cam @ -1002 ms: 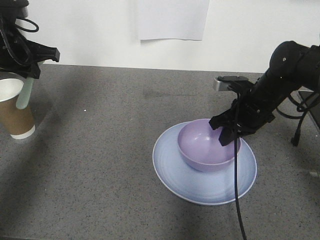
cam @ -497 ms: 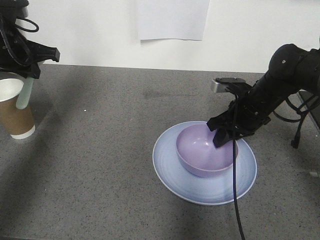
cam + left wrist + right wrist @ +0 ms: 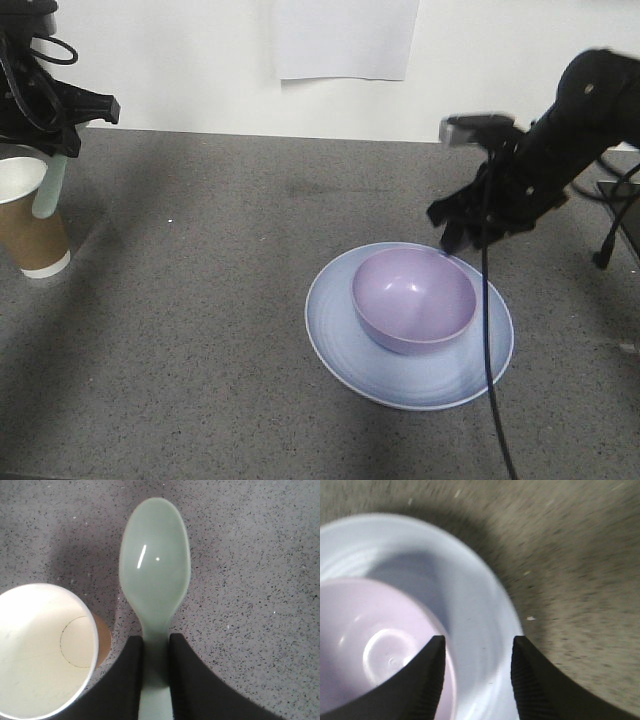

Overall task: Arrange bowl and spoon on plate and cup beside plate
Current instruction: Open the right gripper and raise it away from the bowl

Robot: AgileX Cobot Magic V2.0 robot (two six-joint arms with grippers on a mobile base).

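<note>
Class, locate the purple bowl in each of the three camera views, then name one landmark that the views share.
Front view: bowl right of centre, in the lower half, sitting on the plate.
Left wrist view: not in it; the spoon and cup show instead.
Right wrist view: lower left, cut by the picture's edge, on the plate.
Shared landmark: the grey speckled table, in all three.

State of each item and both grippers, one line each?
bowl: upright, empty, on the plate.
plate: flat on table, carrying bowl.
spoon: clamped by its handle, beside cup.
cup: upright, empty, far from plate.
left gripper: jaws shut on spoon.
right gripper: jaws open, empty, above plate.
</note>
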